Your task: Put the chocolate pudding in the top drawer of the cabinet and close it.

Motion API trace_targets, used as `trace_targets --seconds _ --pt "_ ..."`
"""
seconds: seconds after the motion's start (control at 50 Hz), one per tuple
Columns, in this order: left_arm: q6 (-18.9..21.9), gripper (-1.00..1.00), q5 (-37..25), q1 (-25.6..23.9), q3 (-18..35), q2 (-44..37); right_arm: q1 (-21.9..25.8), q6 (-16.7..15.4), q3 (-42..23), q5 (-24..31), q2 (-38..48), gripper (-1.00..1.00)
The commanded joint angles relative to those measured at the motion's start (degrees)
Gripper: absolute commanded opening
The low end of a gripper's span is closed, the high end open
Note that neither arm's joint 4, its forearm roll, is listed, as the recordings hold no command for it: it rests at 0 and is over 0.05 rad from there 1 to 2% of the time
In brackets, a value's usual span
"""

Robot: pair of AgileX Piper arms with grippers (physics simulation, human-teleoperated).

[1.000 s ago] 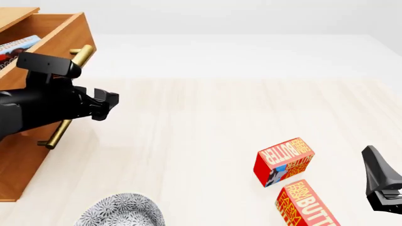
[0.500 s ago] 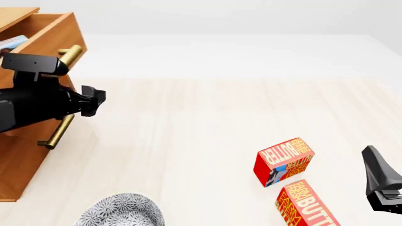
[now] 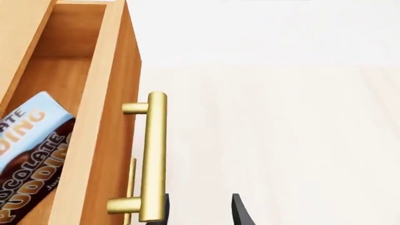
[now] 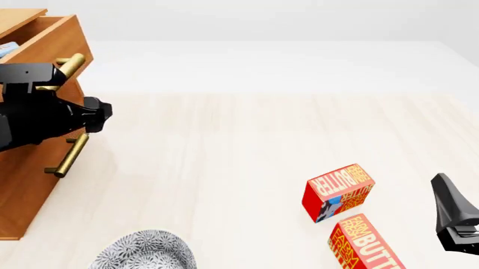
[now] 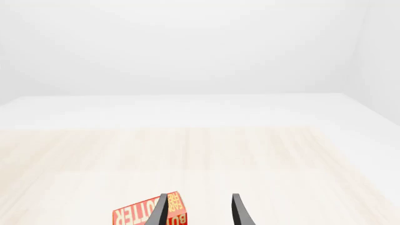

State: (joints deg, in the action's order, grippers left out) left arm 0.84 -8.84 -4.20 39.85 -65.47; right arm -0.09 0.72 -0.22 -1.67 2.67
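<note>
A pale wood-grain worktop (image 4: 247, 145) stretched toward a plain white backdrop. At its far left stood the cabinet (image 4: 30, 185), orange-brown, with the top drawer (image 3: 103, 117) partly pulled out. The chocolate pudding (image 3: 28, 159) lay inside that drawer, tilted against the inner face of the drawer front, its lettering readable in the left wrist view. The drawer's brass handle (image 3: 151, 157) ran along the front, and a second brass handle (image 4: 66, 158) showed on the lower drawer.

The left end effector (image 4: 96, 115) sat right at the drawer front, just beside the upper handle; its fingers stood apart with nothing between them, one finger (image 3: 240, 213) clear of the handle and the other close alongside it.

The right end effector (image 5: 198, 211) hung at the worktop's near right, fingers apart and empty, to the right of a red butter box (image 4: 338, 191). A second butter box (image 4: 364, 244) lay just nearer, and a patterned bowl (image 4: 146, 250) sat at the near edge.
</note>
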Motion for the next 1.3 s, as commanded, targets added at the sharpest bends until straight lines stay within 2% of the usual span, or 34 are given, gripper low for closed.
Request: trace_targets --seconds 0.02,0.22,0.24,0.26,0.3,0.34,0.62,0.68,0.74,0.86,0.92,0.98,1.0,1.22,1.28,1.3 --pt "-1.36 1.0 1.75 4.13 -1.09 -1.72 0.02 -0.13 0.04 0.4 -0.58 1.0" --pt "-1.68 1.0 1.94 6.25 -1.07 -2.2 0.02 -0.13 0.04 0.4 -0.58 1.0" --pt "-2.05 1.0 2.03 6.24 -0.94 -2.36 0.02 -0.13 0.04 0.4 -0.58 1.0" --pt "-4.98 1.0 2.11 4.57 -0.94 -2.66 0.02 -0.13 0.04 0.4 -0.58 1.0" --pt "-1.79 1.0 3.13 8.05 -0.71 -3.58 0.02 -0.13 0.04 0.4 -0.58 1.0" --pt "-3.12 1.0 3.05 7.3 -0.67 -3.78 0.02 -0.13 0.04 0.4 -0.58 1.0" --pt "-3.28 1.0 3.59 11.46 0.62 -5.49 0.02 -0.13 0.04 0.4 -0.58 1.0" --pt "-0.17 1.0 4.0 14.73 0.88 -5.67 0.02 -0.13 0.04 0.4 -0.58 1.0" --pt "-1.24 1.0 3.89 14.88 1.09 -6.23 0.02 -0.13 0.04 0.4 -0.58 1.0" --pt "1.54 1.0 3.91 18.29 1.63 -5.9 0.02 -0.13 0.04 0.4 -0.58 1.0" --pt "0.68 1.0 3.39 18.86 2.0 -5.91 0.02 -0.13 0.04 0.4 -0.58 1.0" --pt "2.47 1.0 2.73 21.96 2.77 -5.14 0.02 -0.13 0.04 0.4 -0.58 1.0" --pt "4.39 1.0 2.9 23.62 2.84 -5.19 0.02 -0.13 0.04 0.4 -0.58 1.0" --pt "8.17 1.0 -0.36 29.82 4.87 1.0 0.02 -0.13 0.04 0.4 -0.58 1.0" --pt "7.92 1.0 -2.92 31.42 6.54 4.45 0.02 -0.13 0.04 0.4 -0.58 1.0" --pt "7.49 1.0 -4.33 30.57 7.34 5.41 0.02 -0.13 0.04 0.4 -0.58 1.0"
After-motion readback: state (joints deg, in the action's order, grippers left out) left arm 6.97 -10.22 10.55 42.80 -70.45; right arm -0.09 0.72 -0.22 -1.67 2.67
